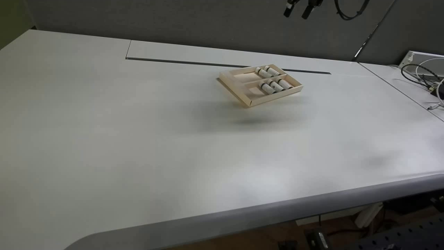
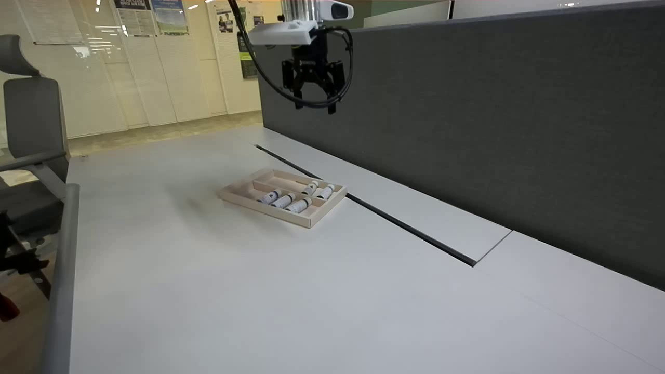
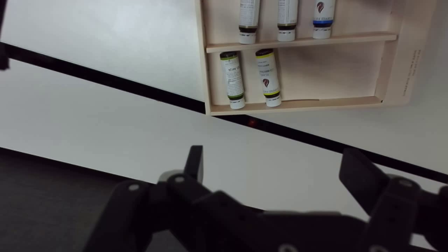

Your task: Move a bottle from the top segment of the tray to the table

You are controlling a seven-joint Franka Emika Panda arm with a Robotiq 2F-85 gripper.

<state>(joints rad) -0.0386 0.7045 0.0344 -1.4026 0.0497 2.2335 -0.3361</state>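
Note:
The beige wooden tray (image 1: 233,84) lies on the white table (image 1: 138,146); it also shows in an exterior view (image 2: 265,212) and in the wrist view (image 3: 409,66). A divider splits it into two segments. The segment nearer the grey partition holds a green-banded bottle (image 3: 232,77) and a yellow-banded bottle (image 3: 267,75), both lying down. The other segment holds three lying bottles, including a blue-banded bottle (image 3: 323,10). These are cut off in the wrist view. My gripper (image 2: 315,107) is open and empty, high above the table on the partition side of the tray; its fingers also show in the wrist view (image 3: 271,150).
A tall grey partition (image 2: 467,114) runs along the table's back edge, close to my gripper. A dark inset strip (image 2: 415,231) passes by the tray. A cable loops around my gripper. Cables (image 1: 425,76) lie at the table's far end. A chair (image 2: 36,119) stands beside the table.

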